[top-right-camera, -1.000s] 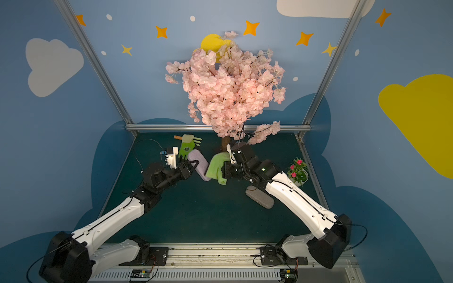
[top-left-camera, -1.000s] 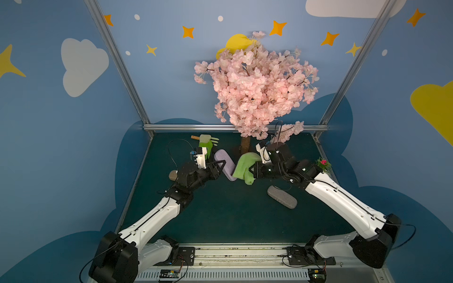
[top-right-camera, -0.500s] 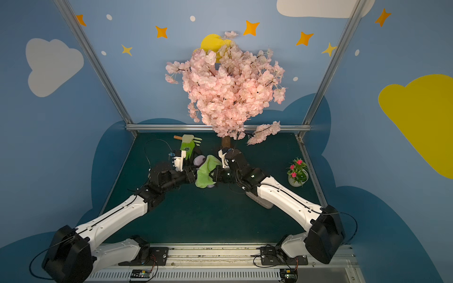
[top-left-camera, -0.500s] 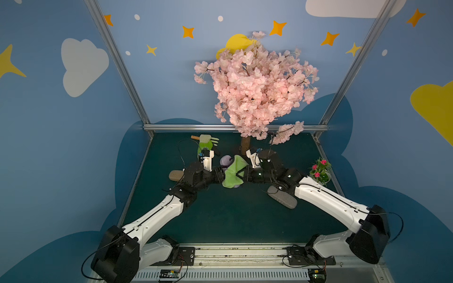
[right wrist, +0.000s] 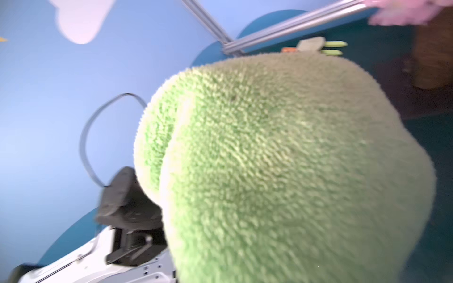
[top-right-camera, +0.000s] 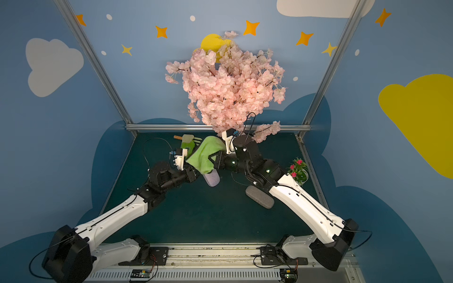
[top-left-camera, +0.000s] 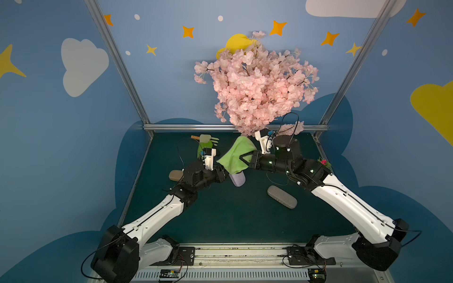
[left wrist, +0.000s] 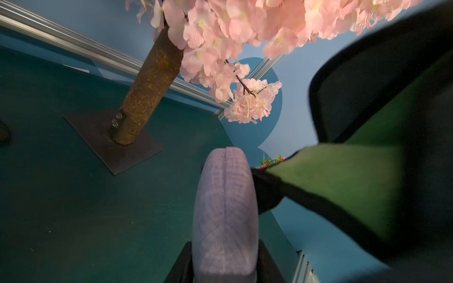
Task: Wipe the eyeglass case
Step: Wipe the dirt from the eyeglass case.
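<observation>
A lilac fabric eyeglass case (top-left-camera: 237, 178) (top-right-camera: 212, 180) is held above the table, and my left gripper (top-left-camera: 224, 174) (left wrist: 225, 257) is shut around its middle. In the left wrist view the case (left wrist: 225, 208) runs out from between the two black fingers. My right gripper (top-left-camera: 245, 156) (top-right-camera: 213, 159) is shut on a fluffy green cloth (top-left-camera: 236, 154) (top-right-camera: 205, 156). The cloth hangs above the case's back half and hides the left fingertips in both top views. It fills the right wrist view (right wrist: 282, 159), hiding that gripper's own jaws.
A grey case (top-left-camera: 282, 196) lies on the green table at the right, under the right forearm. A tan case (top-left-camera: 176, 175) lies at the left. A green glove-like item (top-left-camera: 207, 141) lies at the back. A small flower pot (top-right-camera: 299, 170) stands right; the cherry tree's trunk and base plate (left wrist: 112, 139) stand behind.
The two grippers came together, the cloth meeting the case low over the table. Only the right one has since lifted, and the cloth has moved toward the case's back end.
</observation>
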Motion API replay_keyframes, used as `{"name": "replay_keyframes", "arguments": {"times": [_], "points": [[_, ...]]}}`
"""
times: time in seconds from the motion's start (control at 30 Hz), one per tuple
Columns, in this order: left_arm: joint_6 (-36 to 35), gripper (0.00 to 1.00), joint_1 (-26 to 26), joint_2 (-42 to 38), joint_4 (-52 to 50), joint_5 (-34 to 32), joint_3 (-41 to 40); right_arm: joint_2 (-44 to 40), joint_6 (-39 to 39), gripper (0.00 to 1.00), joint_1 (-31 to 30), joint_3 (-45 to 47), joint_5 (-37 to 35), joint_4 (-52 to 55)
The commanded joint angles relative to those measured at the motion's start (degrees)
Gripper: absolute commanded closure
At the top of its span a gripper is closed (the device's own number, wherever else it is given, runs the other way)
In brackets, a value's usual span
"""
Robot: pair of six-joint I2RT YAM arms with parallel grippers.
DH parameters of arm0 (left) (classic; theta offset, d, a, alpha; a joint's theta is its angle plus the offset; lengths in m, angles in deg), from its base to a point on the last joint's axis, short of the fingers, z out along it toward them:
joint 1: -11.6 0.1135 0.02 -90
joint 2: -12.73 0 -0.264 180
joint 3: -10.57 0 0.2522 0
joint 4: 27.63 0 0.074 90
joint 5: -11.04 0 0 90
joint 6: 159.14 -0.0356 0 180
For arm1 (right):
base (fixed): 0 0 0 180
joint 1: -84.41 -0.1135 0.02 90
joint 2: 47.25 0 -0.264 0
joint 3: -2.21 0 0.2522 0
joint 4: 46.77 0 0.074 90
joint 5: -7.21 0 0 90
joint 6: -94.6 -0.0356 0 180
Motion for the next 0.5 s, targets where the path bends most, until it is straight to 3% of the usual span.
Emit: {"name": "replay_keyframes", "arguments": {"times": [0.0,0.13,0.3,0.37,0.47], "points": [[0.35,0.97,-0.50,0.28,4.85,2.14,1.81,6.56,-3.83,1.00,0.17,3.15,3.24,-2.86],[0.72,0.97,0.10,-0.70,7.05,3.29,1.49,4.54,-8.06,1.00,4.40,15.26,6.92,-4.94],[0.09,0.97,1.33,-1.48,8.39,6.22,1.07,-4.25,-6.96,1.00,14.07,29.71,7.57,-2.84],[-0.23,0.97,1.30,-1.33,8.73,6.70,0.59,-6.54,-4.35,1.00,14.92,27.20,5.96,1.25],[0.07,0.97,1.27,-0.46,9.60,7.27,-0.08,-6.25,-3.34,1.00,13.05,15.73,4.80,6.90]]}}
